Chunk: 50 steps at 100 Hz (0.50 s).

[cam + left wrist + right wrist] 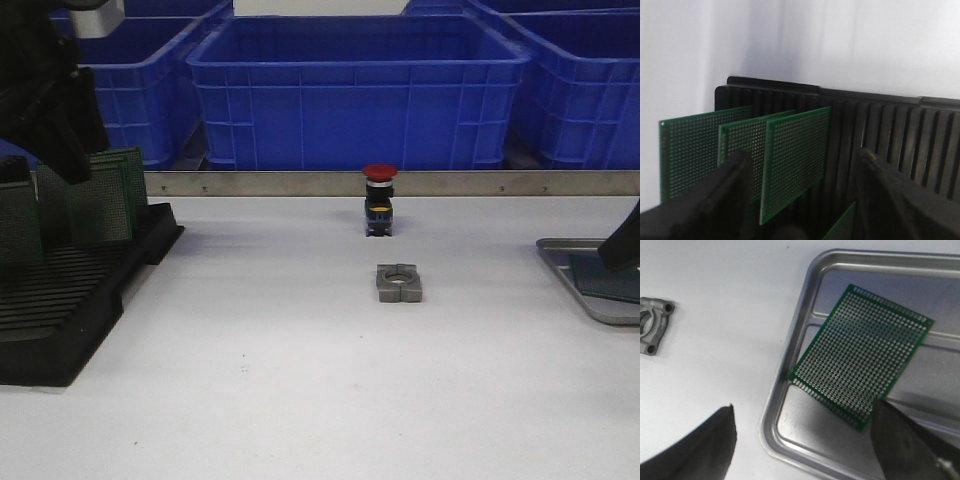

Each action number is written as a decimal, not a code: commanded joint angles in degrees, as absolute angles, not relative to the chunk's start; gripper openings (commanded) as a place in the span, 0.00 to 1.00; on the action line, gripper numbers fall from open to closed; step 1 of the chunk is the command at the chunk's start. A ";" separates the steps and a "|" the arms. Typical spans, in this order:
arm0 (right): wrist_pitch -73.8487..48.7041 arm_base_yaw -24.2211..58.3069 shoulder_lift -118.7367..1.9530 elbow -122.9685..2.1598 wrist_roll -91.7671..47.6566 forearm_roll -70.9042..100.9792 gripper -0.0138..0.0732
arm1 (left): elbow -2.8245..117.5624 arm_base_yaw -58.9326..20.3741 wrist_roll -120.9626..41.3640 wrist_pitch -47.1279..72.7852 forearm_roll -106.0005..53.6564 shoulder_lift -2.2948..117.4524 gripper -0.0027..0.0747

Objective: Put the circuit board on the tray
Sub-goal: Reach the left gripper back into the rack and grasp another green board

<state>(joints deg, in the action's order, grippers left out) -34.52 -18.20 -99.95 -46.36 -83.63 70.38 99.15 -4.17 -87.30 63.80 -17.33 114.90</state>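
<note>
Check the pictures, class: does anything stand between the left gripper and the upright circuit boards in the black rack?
Nothing visible does. The left gripper hangs open right at the rack, its fingers straddling the nearest circuit board, with no object in between.

Circuit board lies in the tray at right; rack left, apparently holding boards.

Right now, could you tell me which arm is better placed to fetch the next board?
Left. Its open gripper hangs right over the boards upright in the rack; the right gripper is at the tray.
</note>
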 commanded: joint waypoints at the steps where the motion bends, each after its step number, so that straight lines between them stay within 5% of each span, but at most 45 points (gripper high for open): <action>1: -36.75 -18.52 -97.59 -47.65 -83.87 71.40 0.82 | 100.83 -4.16 -86.59 62.55 -19.08 112.73 0.58; 50: -37.14 -18.52 -97.59 -47.65 -83.87 71.40 0.82 | 100.73 -4.16 -86.59 60.95 -19.29 113.37 0.58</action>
